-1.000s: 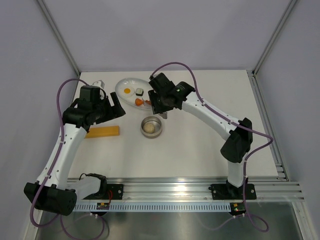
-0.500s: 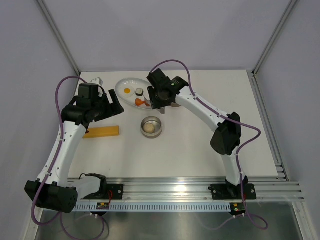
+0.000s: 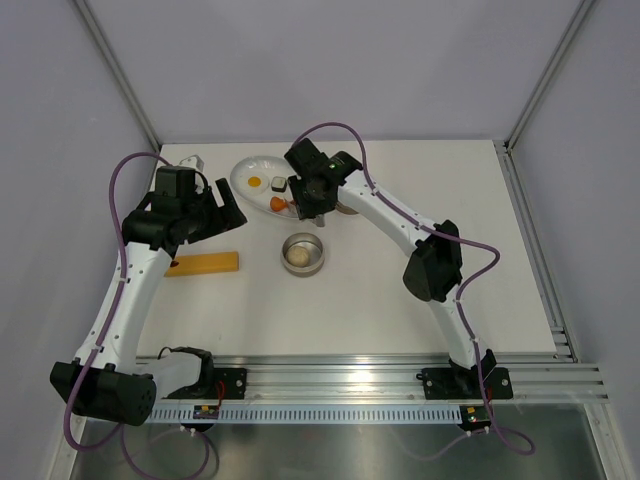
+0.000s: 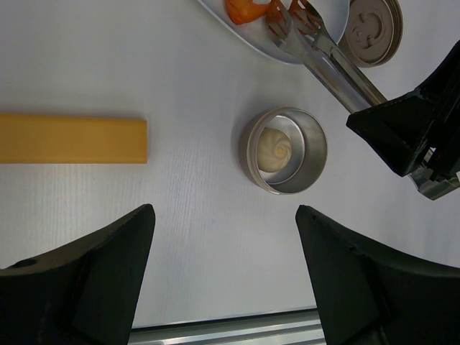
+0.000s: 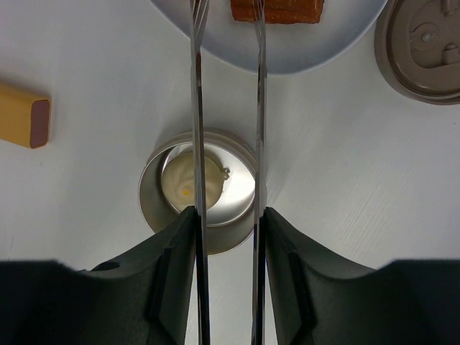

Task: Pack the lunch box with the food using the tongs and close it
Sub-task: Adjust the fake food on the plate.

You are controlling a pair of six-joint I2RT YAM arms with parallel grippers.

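Observation:
The lunch box is a small round steel tin holding a beige ball; its grey-brown lid lies apart, beside the white plate. On the plate lie a fried egg, a sushi roll, an orange chunk and a reddish-brown sausage. My right gripper is shut on the silver tongs, whose tips reach the sausage's end over the plate. My left gripper hangs open and holds nothing, left of the tin.
A yellow block lies on the table left of the tin, below my left gripper. A small white fitting sits at the back left. The metal rail runs along the near edge.
My right arm has lowered the tongs a little at the plate's near edge. The left arm has barely moved.

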